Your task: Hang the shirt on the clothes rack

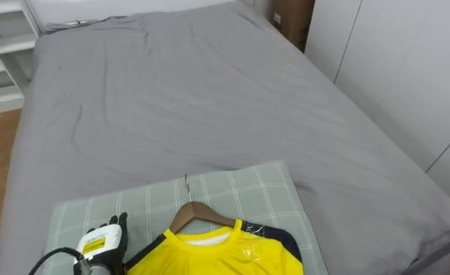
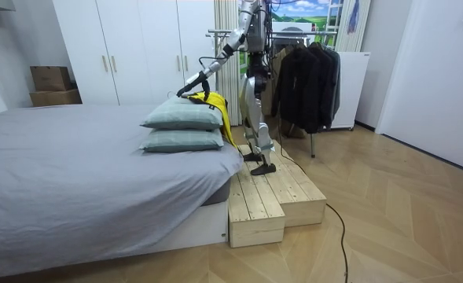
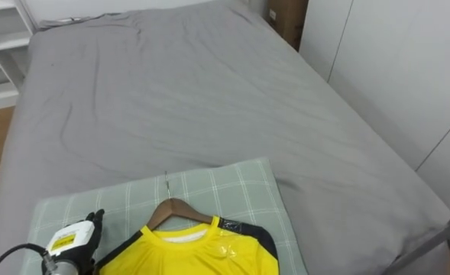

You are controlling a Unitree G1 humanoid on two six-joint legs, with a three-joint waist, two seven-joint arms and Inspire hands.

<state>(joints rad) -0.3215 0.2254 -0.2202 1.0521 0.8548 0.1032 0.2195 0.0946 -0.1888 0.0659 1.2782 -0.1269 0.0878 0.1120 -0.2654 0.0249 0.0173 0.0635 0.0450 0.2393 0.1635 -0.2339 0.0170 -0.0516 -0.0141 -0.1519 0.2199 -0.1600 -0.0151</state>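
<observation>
Down at the near left corner, the robot's left hand sits on a pale green checked pillow, back turned up, right against one sleeve of a bright yellow shirt with dark navy trim. Has it closed on the cloth, or is it only resting beside it? It is open, only resting beside it.

The shirt, the task's thing, is already on a brown wooden hanger with a thin metal hook, and the hook points toward the far end. Shirt and hanger lie flat on that pillow, the upper of two stacked at the near end of a wide bed under a grey sheet. In the room view the robot stands on a low platform of pale wooden planks at that end, reaching an arm over the pillows. Behind it waits a metal clothes rail hung with dark garments.

This reads as the pick-up step: the shirt is on its hanger and not yet lifted. The next move, I judge, calls for a firm hold at the hanger's neck, a clean lift off the pillow, then a turn toward the rail.

Any writing? There's a yellow sticker on the hand and a glossy patch on the shirt's chest, both too small to read. A brown cardboard box at the far right carries a pale label, also illegible.
</observation>
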